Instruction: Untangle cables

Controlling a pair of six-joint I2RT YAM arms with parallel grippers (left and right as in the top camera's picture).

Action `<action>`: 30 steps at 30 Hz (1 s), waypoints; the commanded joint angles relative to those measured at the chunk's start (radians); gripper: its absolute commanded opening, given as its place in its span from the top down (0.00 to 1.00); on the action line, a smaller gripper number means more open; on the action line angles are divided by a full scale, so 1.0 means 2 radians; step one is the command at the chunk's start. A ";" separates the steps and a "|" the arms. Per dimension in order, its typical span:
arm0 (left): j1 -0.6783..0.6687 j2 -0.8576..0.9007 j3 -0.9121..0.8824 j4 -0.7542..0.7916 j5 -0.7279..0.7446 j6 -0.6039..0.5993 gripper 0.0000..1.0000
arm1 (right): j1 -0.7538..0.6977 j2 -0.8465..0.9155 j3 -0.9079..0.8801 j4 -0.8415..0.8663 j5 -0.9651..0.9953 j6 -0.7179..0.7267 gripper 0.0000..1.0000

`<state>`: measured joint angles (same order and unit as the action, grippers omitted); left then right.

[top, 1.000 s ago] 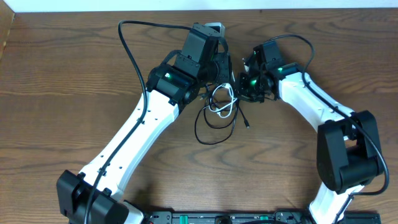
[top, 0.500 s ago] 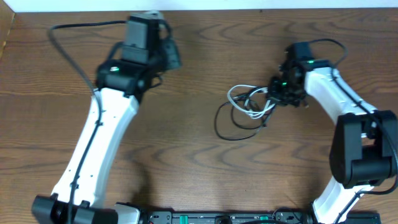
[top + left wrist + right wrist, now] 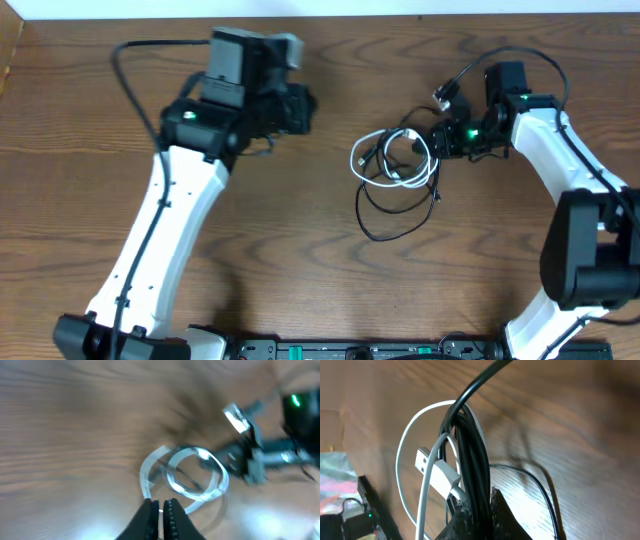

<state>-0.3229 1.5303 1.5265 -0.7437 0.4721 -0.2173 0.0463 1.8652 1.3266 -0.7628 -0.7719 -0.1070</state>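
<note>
The cables lie tangled on the table right of centre. The white cable (image 3: 397,176) loops in small coils, and the black cable (image 3: 386,232) trails in a wider loop toward the front. My right gripper (image 3: 442,140) is at the tangle's right edge, shut on a bunch of black cable (image 3: 470,440) strands. Beside them hangs the white cable (image 3: 402,460) with its flat plug (image 3: 422,457). My left gripper (image 3: 304,108) hovers left of the tangle, shut, with nothing between its fingers. In the blurred left wrist view the white coils (image 3: 220,485) lie just beyond the left gripper (image 3: 161,506).
Both white arms reach in from the front edge, the left arm (image 3: 165,230) and the right arm (image 3: 560,150). Thicker black robot wires arc over each wrist. A pale wall borders the table's back edge (image 3: 400,14).
The right gripper has shut on the black strands and dragged the tangle to the right. The left arm let go, swung far left, then came part of the way back.
</note>
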 commanded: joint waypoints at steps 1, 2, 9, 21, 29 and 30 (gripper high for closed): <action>-0.028 0.019 0.008 -0.002 0.065 0.013 0.87 | 0.000 -0.034 0.000 0.010 -0.034 -0.005 0.99; -0.035 0.025 0.008 -0.001 0.065 0.005 0.83 | -0.001 -0.037 0.000 0.014 -0.022 0.013 0.99; -0.074 0.082 0.008 0.042 0.065 -0.095 0.62 | -0.001 -0.039 0.000 0.021 0.024 0.088 0.99; -0.112 0.162 0.008 0.179 0.074 -0.243 0.42 | 0.000 -0.039 0.000 0.019 0.035 0.113 0.99; -0.117 0.202 0.008 0.203 0.088 -0.302 0.43 | 0.000 -0.039 0.000 0.019 0.035 0.113 0.99; -0.117 0.205 0.008 0.205 0.088 -0.306 0.43 | 0.000 -0.039 0.000 0.019 0.035 0.113 0.99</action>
<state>-0.5575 1.9156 1.5265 -0.3393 0.6304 -0.7677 0.0463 1.8015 1.3266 -0.7250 -0.6838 0.1066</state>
